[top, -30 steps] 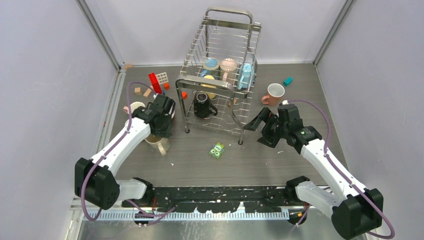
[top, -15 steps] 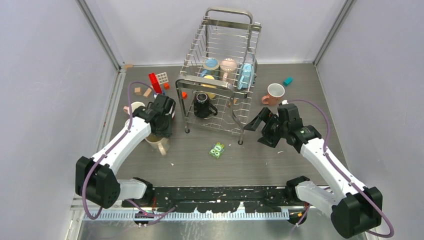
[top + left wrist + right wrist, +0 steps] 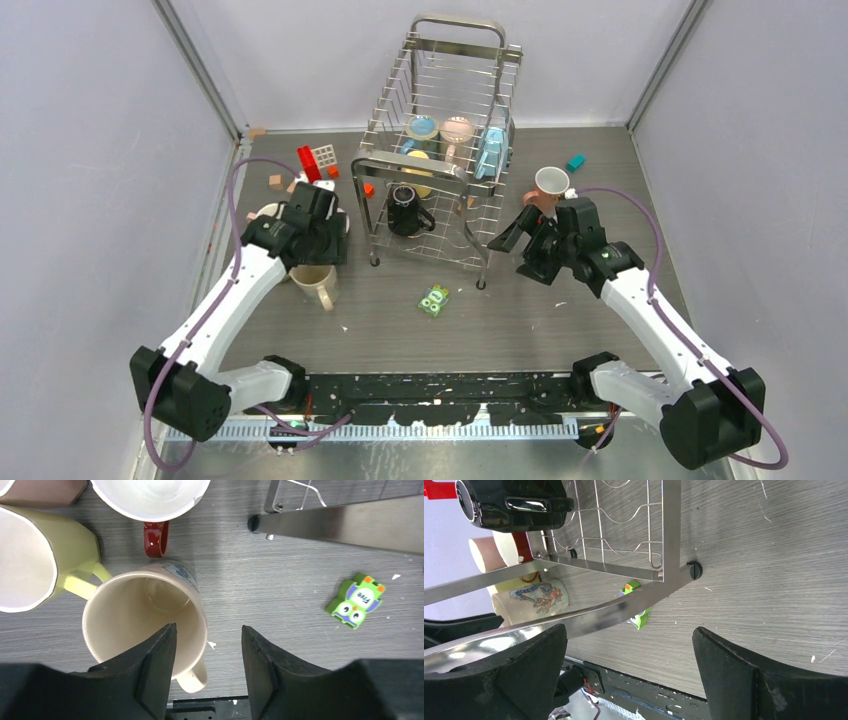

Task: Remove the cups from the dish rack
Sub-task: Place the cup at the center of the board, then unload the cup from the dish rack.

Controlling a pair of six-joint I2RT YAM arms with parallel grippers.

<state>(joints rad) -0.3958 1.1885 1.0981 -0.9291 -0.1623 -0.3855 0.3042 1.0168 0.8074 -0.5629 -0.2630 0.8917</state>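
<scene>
Crop: yellow mug (image 3: 75, 542) cut by left-wrist edge | left claw (image 3: 208, 630) parted astride cream mug (image 3: 140, 605) rim | right claw (image 3: 629, 630) spread wide

Left wrist view, right of frame: small green owl-shaped packet with purple wings and orange feet (image 3: 356, 600), flat on grey wood-grain tabletop; white patch on its belly reads "Five". Top view, lower centre: same packet (image 3: 434, 299), print too small to read. Right wrist view, lower left: cream ceramic mug (image 3: 536, 600) with blue-and-orange figure print, no letters legible.
</scene>
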